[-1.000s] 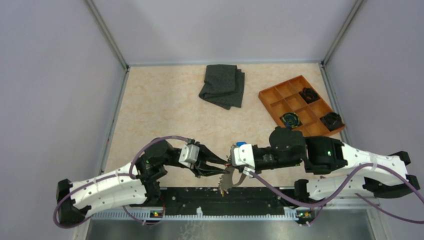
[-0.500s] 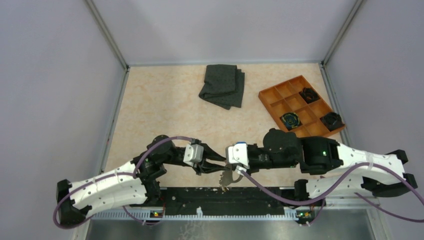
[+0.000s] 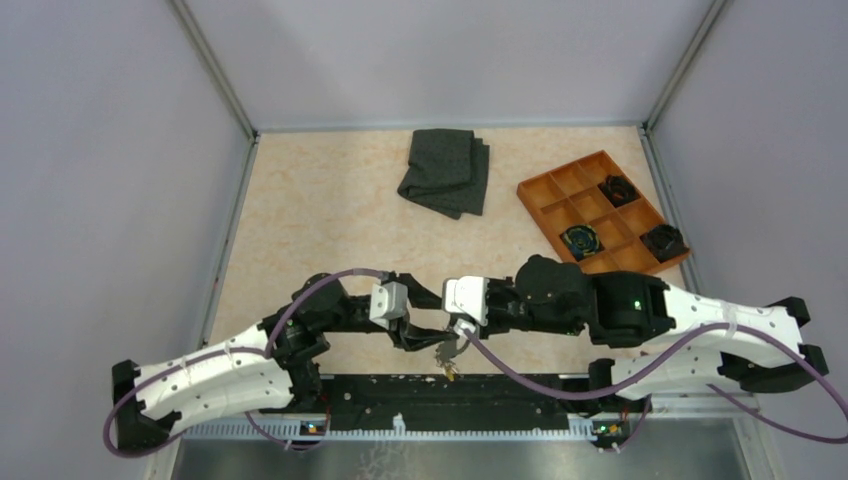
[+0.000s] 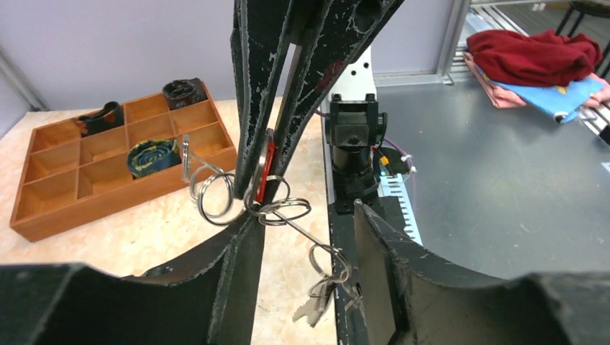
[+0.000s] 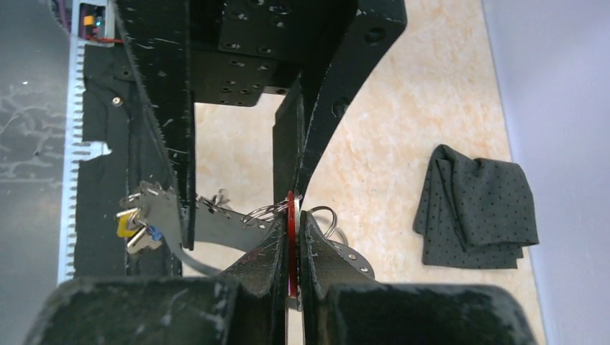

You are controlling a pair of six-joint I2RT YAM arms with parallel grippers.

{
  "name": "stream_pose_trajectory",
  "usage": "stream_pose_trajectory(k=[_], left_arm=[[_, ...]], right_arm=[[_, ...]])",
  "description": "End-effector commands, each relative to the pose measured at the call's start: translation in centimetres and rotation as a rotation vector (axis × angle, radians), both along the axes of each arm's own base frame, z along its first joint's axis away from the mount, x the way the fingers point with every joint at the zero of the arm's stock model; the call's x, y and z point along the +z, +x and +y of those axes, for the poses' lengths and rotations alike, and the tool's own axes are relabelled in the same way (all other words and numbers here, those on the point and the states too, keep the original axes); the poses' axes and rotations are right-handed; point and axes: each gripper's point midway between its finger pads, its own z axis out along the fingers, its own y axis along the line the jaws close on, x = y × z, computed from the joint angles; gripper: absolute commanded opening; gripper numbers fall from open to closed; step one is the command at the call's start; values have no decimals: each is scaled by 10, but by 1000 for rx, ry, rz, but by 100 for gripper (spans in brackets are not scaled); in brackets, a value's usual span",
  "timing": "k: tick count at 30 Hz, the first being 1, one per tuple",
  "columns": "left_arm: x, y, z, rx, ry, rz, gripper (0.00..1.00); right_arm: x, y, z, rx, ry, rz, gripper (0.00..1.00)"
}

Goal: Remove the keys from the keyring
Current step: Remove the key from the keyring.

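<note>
Keys point(image 5: 138, 226) hang in one small bunch over the black rail at the near edge of the bench point(image 3: 320, 220), just below the two end effectors. Two coloured heads can be counted there, one yellow and one blue, beside a bare metal blade; any others are too small to tell. The bunch is threaded on the keyring point(image 4: 280, 210), a flat grey metal plate with wire split rings. At least three rings show in the left wrist view: two larger ones up by the fingers and one small one lower down carrying the bunch.

The right end effector point(image 5: 293, 219) is clenched on one thin red piece point(image 4: 265, 172) seen edge-on. The larger rings sit against it, and whether it is a key head cannot be told. The left end effector point(image 4: 306, 237) is released, its two fingers spread apart with the keyring hanging between them.

One folded dark grey cloth point(image 3: 445, 172) lies at the far middle of the bench. One orange compartment tray point(image 3: 560, 170) sits far right. Three of its compartments are filled, two with black clumps point(image 3: 662, 240) and one with a blue-and-yellow coil point(image 3: 580, 238).
</note>
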Motion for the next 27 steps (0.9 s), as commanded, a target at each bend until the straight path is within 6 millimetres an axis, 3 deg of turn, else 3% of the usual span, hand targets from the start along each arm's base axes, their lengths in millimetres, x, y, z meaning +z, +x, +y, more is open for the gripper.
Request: stream_pose_trajectory(k=[1,7,13,20,27], left_arm=[[18,7,9,86,-84,21,57],[14,37,28,293,-59,50,58],[16,40,39,335,-65,16,55],[6,43,37,336,-4,-18,38],[8,54,31,383,-17,-9,37]], right_arm=[[29,22,5,-106,98,-59,0],[24,32,5,-178,80,-55,0],[16,39,9,-239,49,-7,0],[14,50,9,-308,40,68,0],[10,53,10,-344,36,106,0]])
